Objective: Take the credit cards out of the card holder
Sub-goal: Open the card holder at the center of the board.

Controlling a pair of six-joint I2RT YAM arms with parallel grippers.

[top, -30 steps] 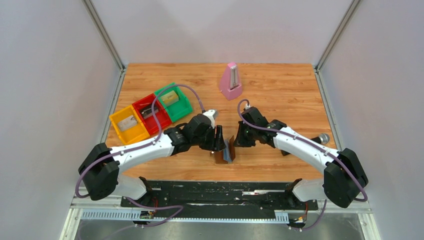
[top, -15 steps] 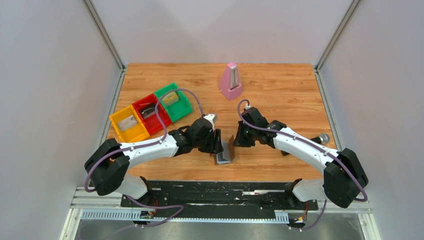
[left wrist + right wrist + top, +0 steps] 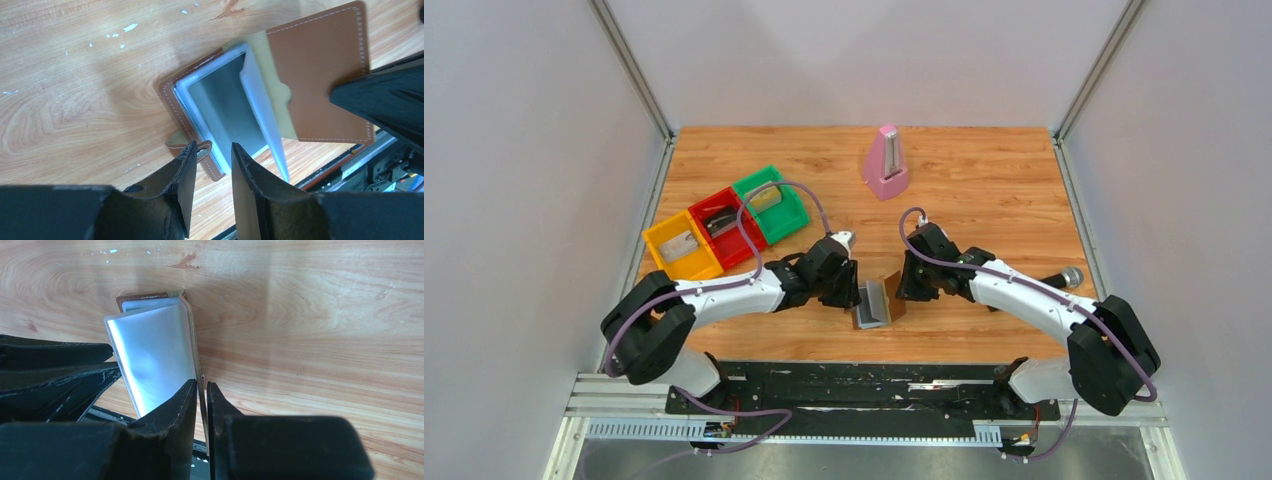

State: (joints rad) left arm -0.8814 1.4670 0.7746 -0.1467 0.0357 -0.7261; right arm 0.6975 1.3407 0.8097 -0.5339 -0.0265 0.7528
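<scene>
The card holder (image 3: 872,304) is seen open on the tabletop (image 3: 984,180) — its raised brown cover is pinched by the right gripper (image 3: 201,386), while the left gripper (image 3: 213,150) is held apart at its clasp corner.

Brown card holder (image 3: 320,70) w/ pale stitching outside, grey-blue inside. Yellow tray (image 3: 694,270), red tray (image 3: 705,210), green tray (image 3: 792,215); pink metronome (image 3: 886,163). Table (image 3: 984,180): orange-brown wood grain.

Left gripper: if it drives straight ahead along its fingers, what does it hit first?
The card holder. Its brown near rim lies directly ahead of the left gripper, practically at the tips. It is unclear whether the tips are level with the rim or just above it, so it might skim over.
</scene>
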